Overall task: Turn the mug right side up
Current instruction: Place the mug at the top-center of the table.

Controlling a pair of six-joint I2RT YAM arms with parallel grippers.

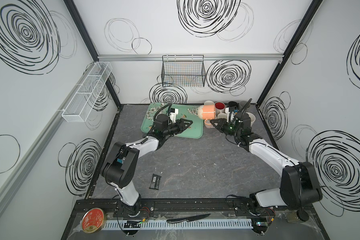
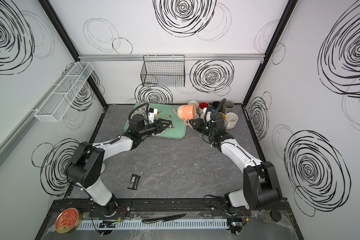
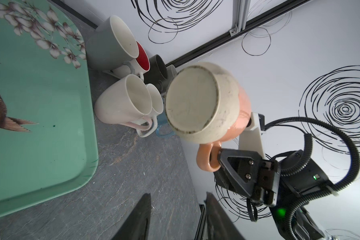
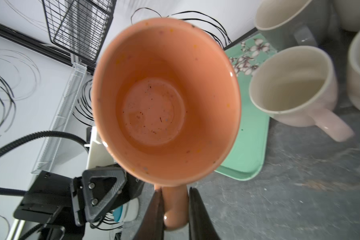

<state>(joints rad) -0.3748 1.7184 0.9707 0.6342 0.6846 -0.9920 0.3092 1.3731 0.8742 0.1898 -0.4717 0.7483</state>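
Orange on its wall and cream at its base, the mug (image 1: 208,112) lies on its side in the air in both top views. It is just above the right claw (image 1: 212,121), which pinches its handle from below. The left claw (image 1: 190,122) hangs near the base of the mug, over a green tray (image 1: 195,134). Behind the right claw a group of other mugs (image 1: 220,106) stands mouth up on the dark table (image 1: 195,166).

The left wrist view adds what the top views hide. The cream underside of the mug (image 3: 192,101), with a dirty ring, faces the left claw (image 3: 178,199), whose fingers stand apart with a clear gap between them. The right claw (image 3: 219,161) has the handle loop between its fingers.

The right wrist view looks straight into the mug (image 4: 164,99): it is orange inside, with small dark specks on the bottom. The right claw (image 4: 175,207) presses the handle from both sides. Beside it a cream mug (image 4: 291,87) shows a bare pale inside. The green tray (image 4: 247,145) lies beyond the held mug, and the left claw (image 4: 104,187) is near its rim.
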